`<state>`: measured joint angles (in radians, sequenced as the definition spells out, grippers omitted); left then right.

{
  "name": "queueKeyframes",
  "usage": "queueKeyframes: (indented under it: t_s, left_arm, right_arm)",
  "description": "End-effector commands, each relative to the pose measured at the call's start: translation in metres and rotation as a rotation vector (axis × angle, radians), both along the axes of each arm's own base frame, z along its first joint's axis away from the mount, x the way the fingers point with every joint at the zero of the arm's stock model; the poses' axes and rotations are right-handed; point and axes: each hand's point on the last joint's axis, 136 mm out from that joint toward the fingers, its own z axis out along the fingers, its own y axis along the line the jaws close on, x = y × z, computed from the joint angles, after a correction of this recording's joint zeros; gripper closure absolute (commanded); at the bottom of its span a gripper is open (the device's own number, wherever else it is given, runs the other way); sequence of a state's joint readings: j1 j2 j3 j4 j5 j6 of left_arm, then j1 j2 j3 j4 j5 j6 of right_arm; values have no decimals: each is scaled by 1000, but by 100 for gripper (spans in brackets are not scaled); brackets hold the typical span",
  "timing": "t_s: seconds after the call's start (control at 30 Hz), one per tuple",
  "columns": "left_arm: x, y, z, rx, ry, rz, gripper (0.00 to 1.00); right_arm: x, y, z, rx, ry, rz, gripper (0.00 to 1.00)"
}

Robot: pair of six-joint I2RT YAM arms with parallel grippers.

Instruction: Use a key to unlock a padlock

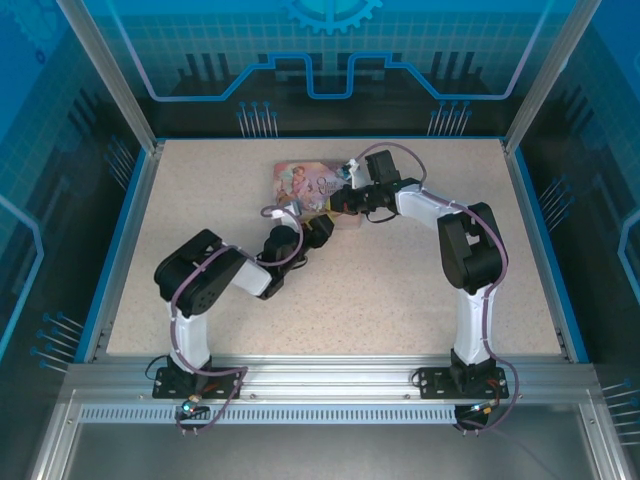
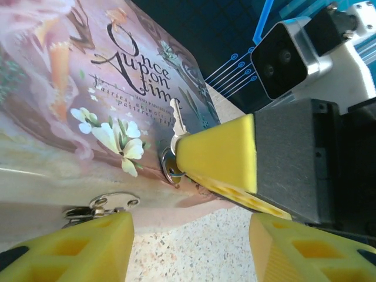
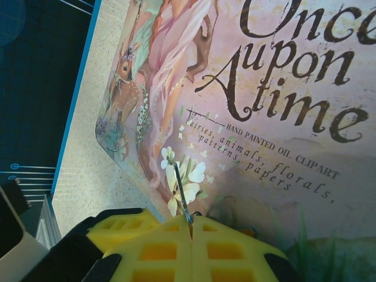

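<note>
- Arms: two, bolted at the near edge of one speckled table (image 1: 400, 300), both reaching in toward its far middle.
- Tin: one, pink and illustrated (image 1: 300, 180), lettered "Once upon a time" on the lid (image 3: 282, 88), lying flat on the table.
- Key (image 3: 182, 197): one, thin and grey. It is pinched between the fingertips of the right gripper (image 3: 191, 226), with the blade sticking out past the tips and over the flower picture on the lid. From the left wrist the toothed blade (image 2: 176, 119) rises just above one yellow finger (image 2: 217, 155) of that gripper.
- Right gripper: jaws pressed together on the key, at the tin's near edge (image 1: 345, 203).
- Round metal piece (image 2: 170, 167): one, directly under that fingertip and against the tin's side. Whether it is the key's head or the padlock cannot be told.
- Looped metal piece (image 2: 106, 205): one, small and silver, at the tin's lower rim, just above the left-hand finger of the left gripper. Padlock or the tin's clasp: cannot be told.
- Left gripper (image 2: 191, 229): jaws spread wide with bare table between them, raised off the table in front of the tin; the key lies beyond its tips, apart from them.
</note>
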<state>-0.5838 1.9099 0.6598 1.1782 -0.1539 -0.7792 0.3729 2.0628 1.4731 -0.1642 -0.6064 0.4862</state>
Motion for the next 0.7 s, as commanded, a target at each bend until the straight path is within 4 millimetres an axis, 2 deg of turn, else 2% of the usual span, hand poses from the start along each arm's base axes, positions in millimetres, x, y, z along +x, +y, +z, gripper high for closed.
queueKeyframes:
  t_s: [0.0,0.2,0.37,0.53,0.67]
  left_arm:
    - [-7,11,24,76,-69,16,41]
    - [-12,21,12,90,-36,6,37]
    - [-15,39,9,110,-21,41,31]
    - [-18,65,16,162,-2,84,24]
    - [-13,92,34,263,35,117,14]
  right_arm:
    - [-21,-3,-23,-57,87,16,100]
    - [-18,-1,9,-29,-3,40,100]
    - [-7,0,30,-8,-40,42,100]
    - [10,5,31,5,-44,42,100]
    - [24,4,27,8,-41,21,100]
